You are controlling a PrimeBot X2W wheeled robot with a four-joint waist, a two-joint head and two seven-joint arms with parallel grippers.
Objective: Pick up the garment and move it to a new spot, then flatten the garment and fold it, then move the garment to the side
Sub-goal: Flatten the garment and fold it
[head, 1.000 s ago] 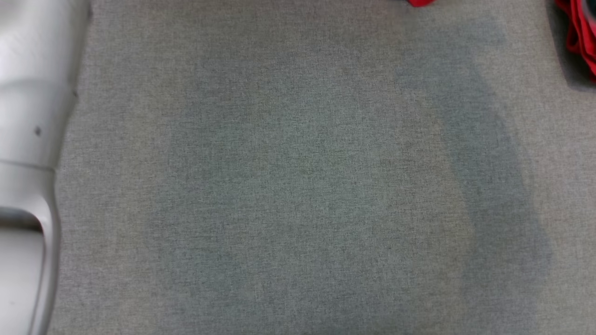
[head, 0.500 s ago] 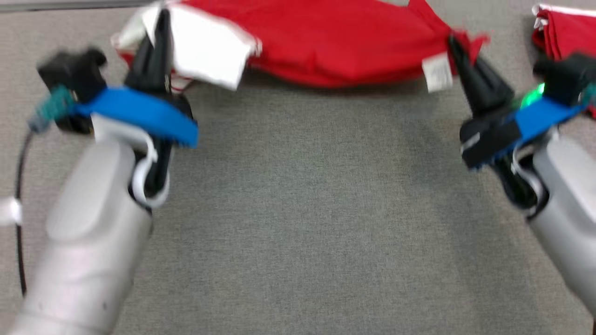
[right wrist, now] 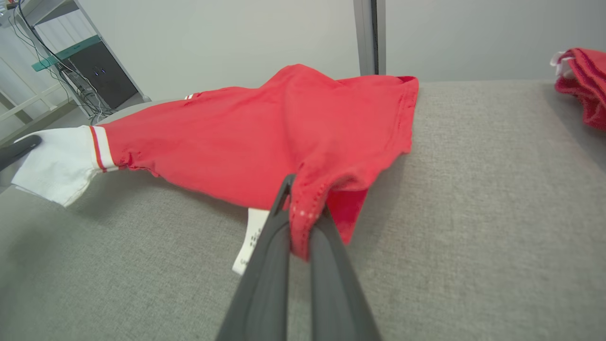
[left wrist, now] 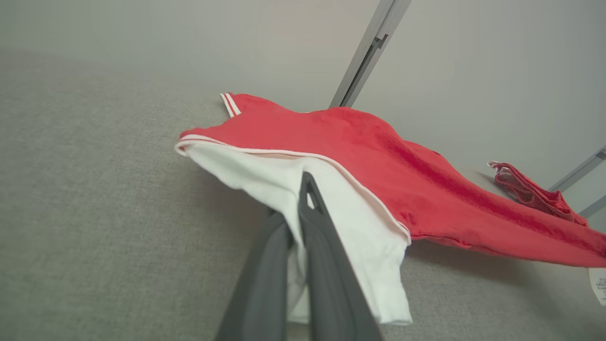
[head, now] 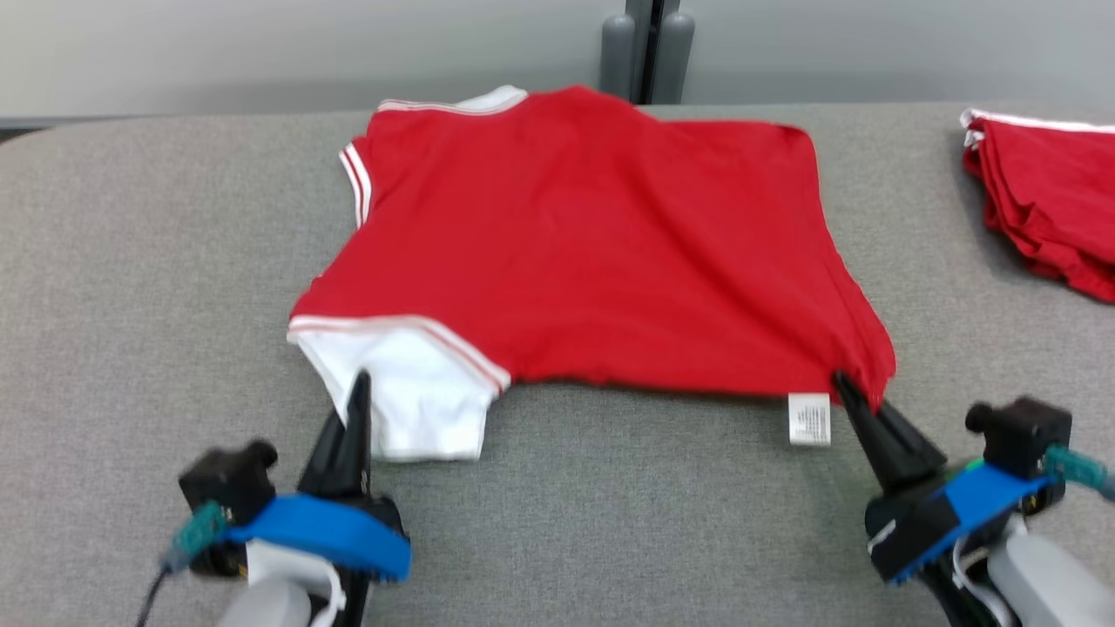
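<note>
Red short-sleeved shirt with white sleeves (head: 592, 252) lies mostly spread on the grey fabric-covered worktop (head: 131, 279), near edge lifted. Looks like the flattening step; fold and move-aside not yet done. Left tool (head: 361, 387) is clamped on the white sleeve (head: 418, 409), right tool (head: 843, 385) on the red hem corner beside the white label (head: 809, 418). Another red garment pile (head: 1045, 192) sits well apart, right.

Left gripper (head: 358, 385): two long dark fingers pinched together on the white sleeve (head: 409, 401) at the near left corner of the red fabric shirt with white striped trim (head: 592, 244). Right gripper (head: 843, 385): fingers clamped on the shirt's near right hem corner. Both point away from the robot, toward the shirt.
</note>
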